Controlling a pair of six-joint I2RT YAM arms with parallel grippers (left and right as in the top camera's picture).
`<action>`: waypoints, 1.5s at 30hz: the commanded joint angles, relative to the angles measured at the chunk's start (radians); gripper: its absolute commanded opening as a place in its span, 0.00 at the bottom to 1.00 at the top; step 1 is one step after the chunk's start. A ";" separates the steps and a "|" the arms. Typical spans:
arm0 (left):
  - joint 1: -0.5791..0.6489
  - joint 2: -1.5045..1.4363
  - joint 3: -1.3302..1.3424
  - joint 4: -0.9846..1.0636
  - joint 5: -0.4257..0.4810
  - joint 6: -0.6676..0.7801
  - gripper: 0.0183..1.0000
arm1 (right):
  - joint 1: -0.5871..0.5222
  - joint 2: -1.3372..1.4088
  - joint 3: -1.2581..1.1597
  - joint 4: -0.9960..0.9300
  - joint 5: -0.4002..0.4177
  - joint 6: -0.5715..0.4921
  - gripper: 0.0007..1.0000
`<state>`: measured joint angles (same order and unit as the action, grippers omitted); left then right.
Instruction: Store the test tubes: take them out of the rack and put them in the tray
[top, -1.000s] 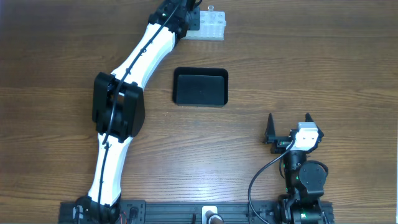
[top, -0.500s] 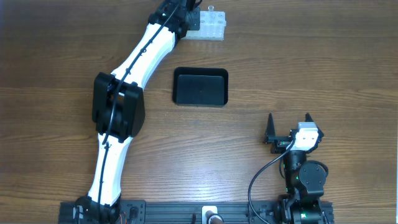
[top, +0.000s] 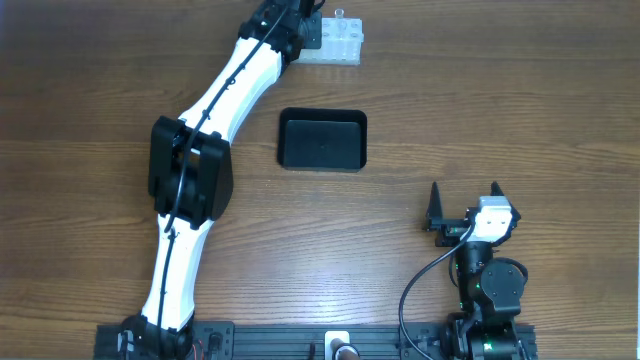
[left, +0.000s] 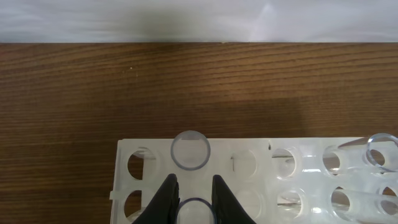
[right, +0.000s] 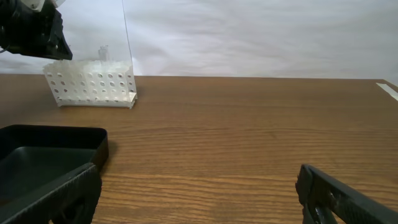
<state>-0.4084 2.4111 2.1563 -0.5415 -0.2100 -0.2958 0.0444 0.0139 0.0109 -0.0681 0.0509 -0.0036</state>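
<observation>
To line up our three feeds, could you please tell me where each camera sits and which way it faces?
Top view: fixed overhead, facing down on the table; the left arm and right arm show in part.
Left wrist view: on the left wrist, facing down into the rack; the left gripper is shut on a test tube.
Right wrist view: on the right wrist, low, facing across the table; the right gripper shows, open.
Shared: top and right wrist views both show the tray and rack.
</observation>
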 joint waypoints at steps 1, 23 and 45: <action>-0.005 -0.031 0.024 -0.006 0.010 0.000 0.02 | -0.008 -0.009 -0.005 -0.003 -0.005 0.003 0.99; -0.019 -0.280 0.024 -0.056 -0.013 0.004 0.02 | -0.008 -0.009 -0.005 -0.003 -0.005 0.003 0.99; -0.053 -0.447 0.024 -0.827 0.153 -0.183 0.02 | -0.008 -0.009 -0.005 -0.003 -0.005 0.003 0.99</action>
<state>-0.4644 1.9144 2.1735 -1.3293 -0.0967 -0.4450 0.0444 0.0139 0.0109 -0.0681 0.0509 -0.0036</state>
